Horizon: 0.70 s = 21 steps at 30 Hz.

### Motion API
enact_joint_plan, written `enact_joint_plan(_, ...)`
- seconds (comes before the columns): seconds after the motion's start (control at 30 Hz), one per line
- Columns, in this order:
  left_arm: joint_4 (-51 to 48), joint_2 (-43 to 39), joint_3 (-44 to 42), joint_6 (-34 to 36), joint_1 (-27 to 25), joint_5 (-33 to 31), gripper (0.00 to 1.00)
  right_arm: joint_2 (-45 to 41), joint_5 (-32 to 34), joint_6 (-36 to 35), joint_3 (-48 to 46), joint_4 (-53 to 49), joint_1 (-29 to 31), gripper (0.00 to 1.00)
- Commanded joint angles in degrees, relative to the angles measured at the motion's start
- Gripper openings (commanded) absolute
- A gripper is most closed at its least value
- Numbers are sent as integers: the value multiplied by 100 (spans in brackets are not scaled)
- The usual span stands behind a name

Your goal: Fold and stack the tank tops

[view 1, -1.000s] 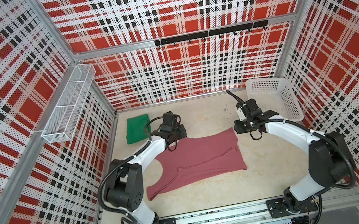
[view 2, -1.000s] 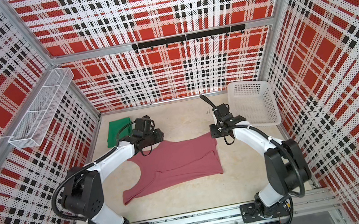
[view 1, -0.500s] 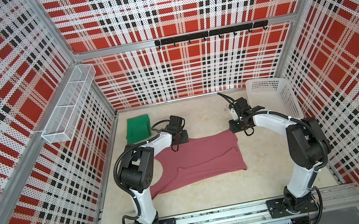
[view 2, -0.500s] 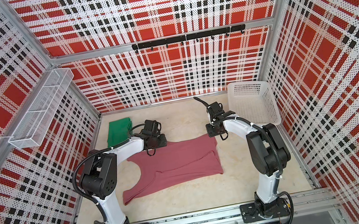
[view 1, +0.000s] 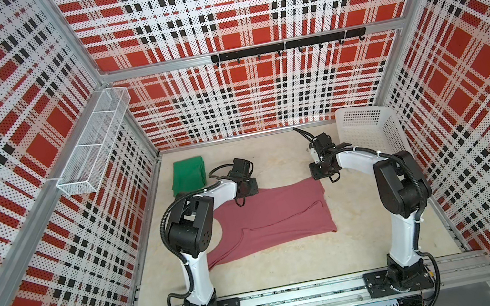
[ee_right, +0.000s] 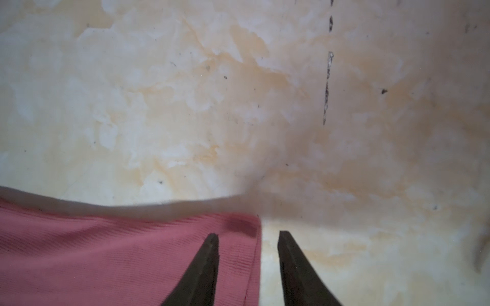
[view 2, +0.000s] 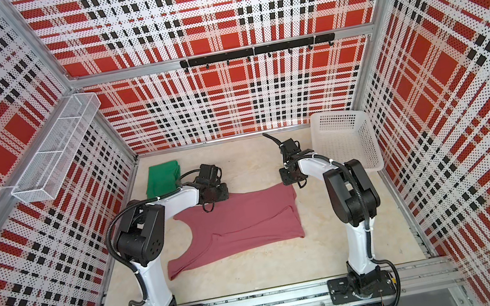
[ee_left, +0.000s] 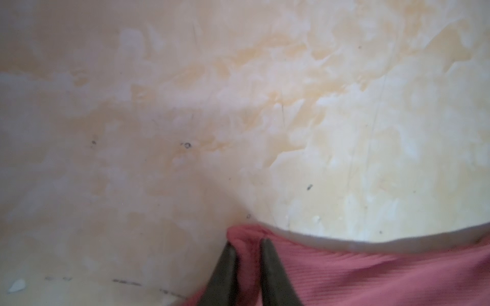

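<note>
Plaid-walled table: green top lying folded far left, 1 of 2 done; pink top lying flat centre; left gripper pinching far-left corner, right gripper spread, straddling far-right corner.

A rose-pink tank top lies spread flat on the beige tabletop, with its straps toward the left arm. The 2 arms reach its far edge: the left end effector is at one corner and the right end effector at the other. A folded green tank top lies in the back left corner, and a white basket stands back right.
</note>
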Motion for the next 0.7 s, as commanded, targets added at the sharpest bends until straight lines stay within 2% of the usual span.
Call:
enact_joint_plan(0.0, 174, -4, -60, -27, 65, 143, 3, 100, -217, 103, 83, 193, -27, 38)
enact_joint_plan(0.03, 239, -53, -99, -25, 96, 220, 0, 113, -248, 130, 57, 236, -27, 36)
enact_joint_plan(0.2, 419, -237, -272, -229, 239, 456, 0, 247, -302, 228, 56, 297, -27, 27)
enact_joint_plan(0.23, 429, -268, -293, -230, 259, 447, 0, 265, -303, 215, 73, 297, -27, 23)
enact_joint_plan(0.3, 468, -345, -355, -262, 334, 406, 0, 277, -233, 153, 126, 278, -27, 5)
enact_joint_plan(0.33, 498, -362, -398, -285, 376, 390, 0, 255, -195, 126, 146, 273, -26, 0)
enact_joint_plan(0.47, 577, -442, -537, -344, 528, 260, 0, -34, 2, -5, 110, 159, -27, 0)
enact_joint_plan(0.67, 693, -481, -607, -375, 563, 314, 0, -597, 102, -25, -434, 165, -37, 0)
